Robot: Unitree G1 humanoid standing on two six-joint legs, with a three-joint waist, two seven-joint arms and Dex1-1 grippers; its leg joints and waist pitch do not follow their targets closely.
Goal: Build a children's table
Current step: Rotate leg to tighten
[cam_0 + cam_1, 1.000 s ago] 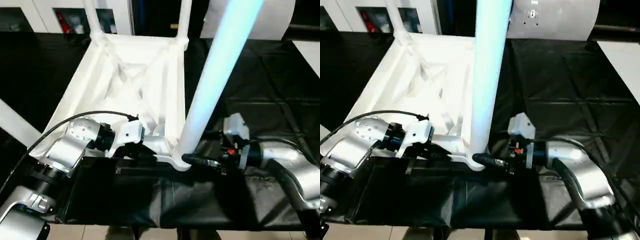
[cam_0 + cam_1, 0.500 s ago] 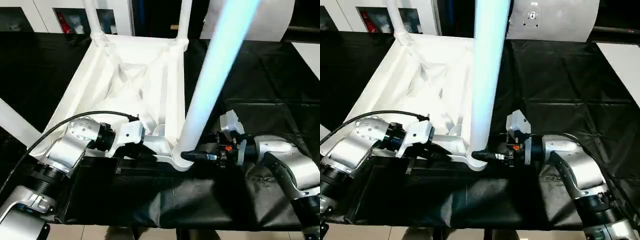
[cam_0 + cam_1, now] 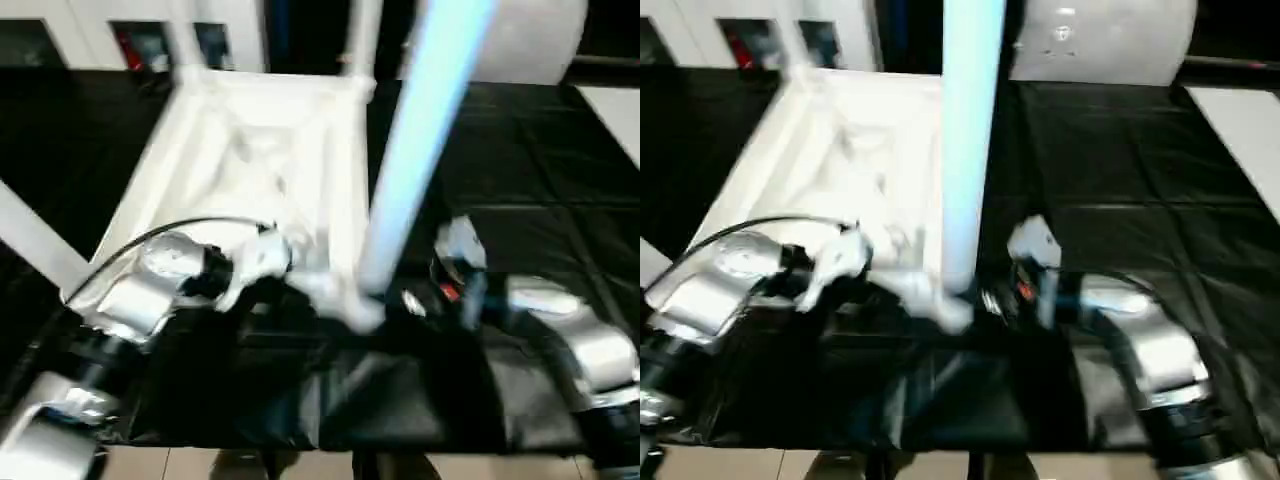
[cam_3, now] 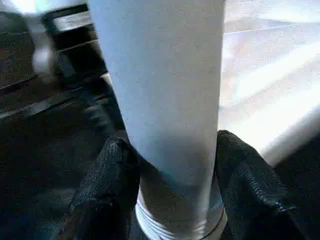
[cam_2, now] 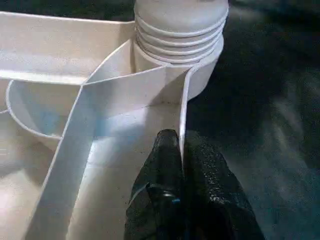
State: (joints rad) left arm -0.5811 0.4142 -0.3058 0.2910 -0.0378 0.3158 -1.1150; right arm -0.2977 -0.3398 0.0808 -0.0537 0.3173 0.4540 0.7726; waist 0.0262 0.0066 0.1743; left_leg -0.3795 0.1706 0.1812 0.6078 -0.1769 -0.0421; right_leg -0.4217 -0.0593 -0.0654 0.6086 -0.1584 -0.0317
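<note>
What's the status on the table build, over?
Left claw pinched shut on table top edge wall. Right claw clamped around near leg, upright in its corner socket. Nothing in the way.

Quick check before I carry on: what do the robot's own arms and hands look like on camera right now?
Both forearms are rounded silver shells with black joint rings. A thin black cable arcs over the left forearm. The right forearm carries a white block with a small red mark at its wrist. Each hand has two textured black fingers.
</note>
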